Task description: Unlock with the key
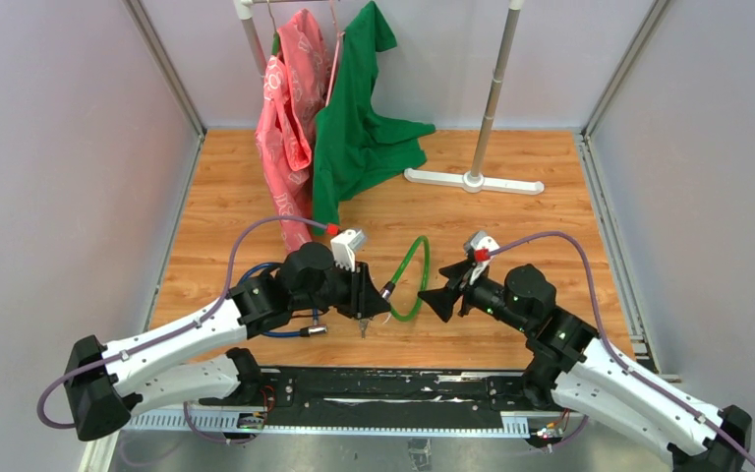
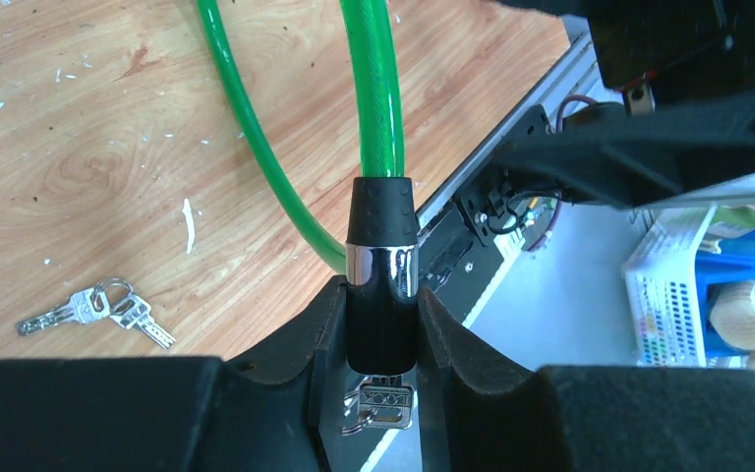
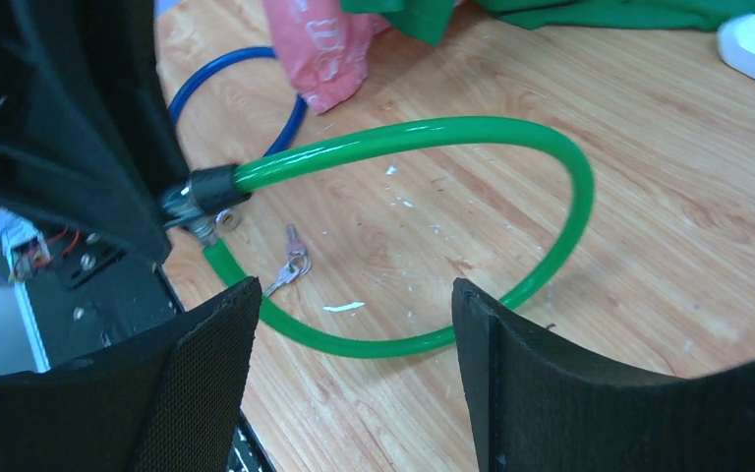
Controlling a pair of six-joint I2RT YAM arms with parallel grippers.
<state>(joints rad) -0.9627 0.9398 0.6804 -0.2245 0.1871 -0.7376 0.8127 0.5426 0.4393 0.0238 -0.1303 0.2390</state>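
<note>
While I watch, left gripper (image 2: 381, 313): clamped on lock (image 2: 383, 211).
Right gripper (image 3: 354, 305): jaws apart, empty, facing lock.
Keys (image 2: 98, 310): loose on table (image 1: 511, 226), near green loop.
Nearby: blue cable (image 3: 192, 84), hanging shirts (image 1: 354, 128).

Bright green along the cable lock (image 1: 415, 280), with a black dimpled end cap (image 2: 381, 209) above a chrome band. Silver on the keys (image 2: 98, 310). Honey-brown wood grain, flecked white, across the table (image 1: 531, 246). At twelve o'clock, a plain green shirt (image 1: 359, 128) beside a pink garment (image 1: 290, 118) printed pale. Blue on the second cable (image 3: 197, 77). Matte black on the left gripper (image 2: 381, 364) and right gripper (image 3: 354, 354).
</note>
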